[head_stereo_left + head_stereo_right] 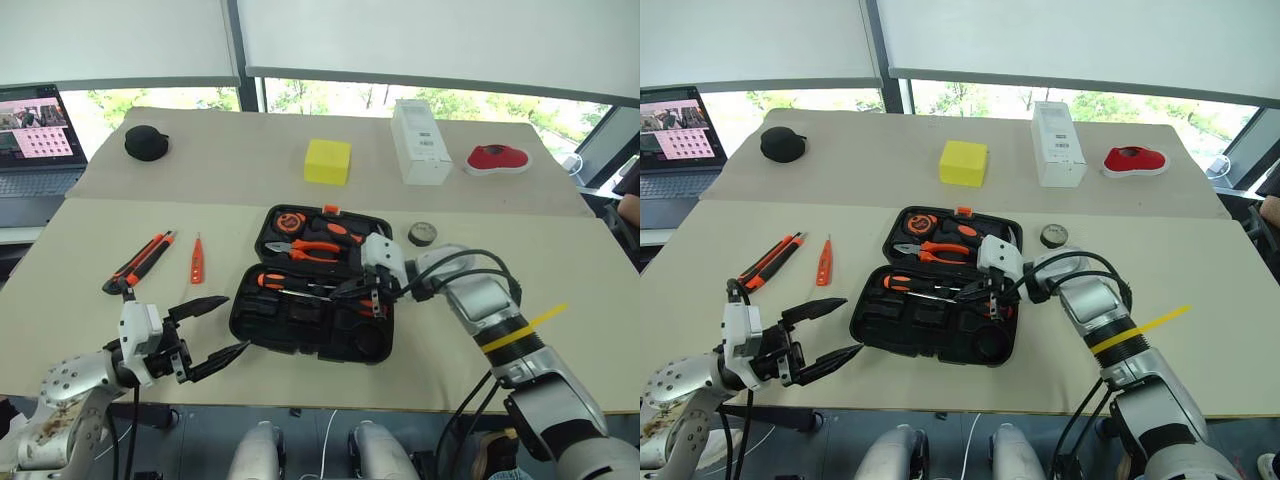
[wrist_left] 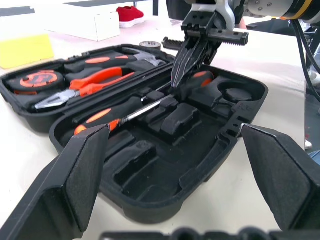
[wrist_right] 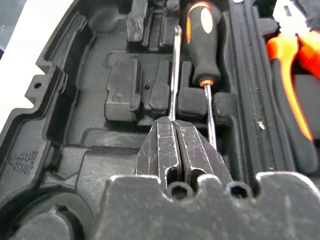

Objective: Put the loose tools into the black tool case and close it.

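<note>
The black tool case (image 1: 312, 300) lies open at the centre of the head view, on the tan table (image 1: 520, 270). Its far half holds orange-handled pliers (image 1: 310, 250) and a round orange-and-black item. Its near half holds two screwdrivers (image 3: 200, 40) lying in the moulded recesses, one with a long shaft.

The right gripper (image 1: 372, 297) reaches in from the right of the frame, over the near half of the case. Its fingers (image 3: 172, 150) are pressed together. In its wrist view the tips sit at the end of the long screwdriver's shaft (image 3: 173, 75); whether they pinch that shaft cannot be told.

The left gripper (image 1: 215, 328) sits at the lower left of the frame, just beside the case's left edge. Its fingers are spread wide and hold nothing.

The utility knife (image 1: 138, 262) and the small orange tester screwdriver (image 1: 196, 260) lie side by side on the table, left of the case, outside it. The small dark tape roll (image 1: 422, 234) rests on the table just right of the case's far corner.

A yellow block (image 1: 327, 161), a white box (image 1: 420, 142), a red object (image 1: 498, 158) and a round black pouch (image 1: 147, 142) sit along the far table. A laptop (image 1: 38, 150) is at the upper left.
</note>
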`<action>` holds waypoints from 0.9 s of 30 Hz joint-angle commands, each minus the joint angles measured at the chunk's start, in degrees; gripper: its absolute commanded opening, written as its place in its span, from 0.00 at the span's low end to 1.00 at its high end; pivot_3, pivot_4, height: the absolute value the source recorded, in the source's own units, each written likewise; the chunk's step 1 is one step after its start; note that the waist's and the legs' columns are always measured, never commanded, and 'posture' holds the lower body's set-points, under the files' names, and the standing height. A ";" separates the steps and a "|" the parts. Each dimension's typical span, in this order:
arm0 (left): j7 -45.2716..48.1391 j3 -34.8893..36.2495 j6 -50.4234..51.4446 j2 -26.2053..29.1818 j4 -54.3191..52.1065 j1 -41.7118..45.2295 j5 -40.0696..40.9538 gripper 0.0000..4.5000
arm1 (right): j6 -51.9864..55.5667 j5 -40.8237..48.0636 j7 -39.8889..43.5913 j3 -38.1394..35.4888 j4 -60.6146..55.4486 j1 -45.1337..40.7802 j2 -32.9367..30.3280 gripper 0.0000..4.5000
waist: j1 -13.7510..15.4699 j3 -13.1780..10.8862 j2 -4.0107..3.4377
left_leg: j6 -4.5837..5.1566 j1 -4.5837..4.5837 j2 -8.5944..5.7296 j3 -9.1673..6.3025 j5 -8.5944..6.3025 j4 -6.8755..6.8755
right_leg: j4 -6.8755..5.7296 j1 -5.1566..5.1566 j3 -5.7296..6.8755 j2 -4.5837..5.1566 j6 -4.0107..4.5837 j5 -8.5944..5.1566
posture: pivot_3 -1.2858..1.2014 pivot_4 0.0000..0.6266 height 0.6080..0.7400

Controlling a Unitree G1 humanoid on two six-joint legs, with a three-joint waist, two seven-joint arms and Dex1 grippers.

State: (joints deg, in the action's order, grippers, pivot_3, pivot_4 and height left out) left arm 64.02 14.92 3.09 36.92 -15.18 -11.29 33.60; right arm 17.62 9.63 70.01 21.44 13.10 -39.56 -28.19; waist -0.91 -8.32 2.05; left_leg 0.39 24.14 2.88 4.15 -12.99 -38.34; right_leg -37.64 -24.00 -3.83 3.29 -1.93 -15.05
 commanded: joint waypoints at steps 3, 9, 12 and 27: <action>-0.83 1.14 0.70 1.21 -2.24 -0.16 0.15 1.00 | 1.81 -4.11 -1.05 3.30 2.18 0.03 1.75 0.01 | -0.28 0.02 0.01 | 0.00 -0.07 0.02 0.02 0.00 0.00 | -0.03 0.04 0.00 -0.02 0.01 -0.01 | 0.52 0.24 1.00; -3.54 3.94 3.06 1.51 -3.26 -1.76 2.42 1.00 | 1.11 2.05 -0.99 -4.29 -5.37 1.55 2.02 0.01 | -0.31 0.02 0.03 | -0.01 -0.37 0.06 0.02 0.00 0.02 | -0.05 0.32 -0.01 -0.06 0.08 -0.04 | 0.52 0.24 1.00; -4.45 7.89 3.53 0.60 -3.36 -5.74 3.77 1.00 | 0.38 6.86 0.05 -10.59 -10.48 4.75 -0.69 0.18 | -0.13 -0.01 0.00 | -0.01 -0.31 0.05 -0.02 0.00 0.04 | -0.03 0.27 -0.01 -0.01 0.07 -0.05 | 0.52 0.24 1.00; -24.82 28.33 5.51 -7.99 1.16 -22.79 -1.87 1.00 | -23.14 14.70 -6.85 -36.76 -19.78 34.25 -1.37 0.99 | 0.01 -0.02 0.08 | -0.03 -0.61 0.04 0.03 -0.03 0.10 | 0.51 0.83 0.10 0.06 0.03 -0.07 | 0.52 0.24 1.00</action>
State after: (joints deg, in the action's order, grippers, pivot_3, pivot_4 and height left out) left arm 43.27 41.09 5.30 28.58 -12.16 -33.70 31.56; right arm -2.41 24.29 63.44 -13.62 -5.89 -6.58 -29.07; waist -0.90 -8.34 2.13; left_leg 0.36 23.49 2.93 4.18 -13.01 -38.23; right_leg -37.13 -23.13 -3.73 3.35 -1.90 -15.13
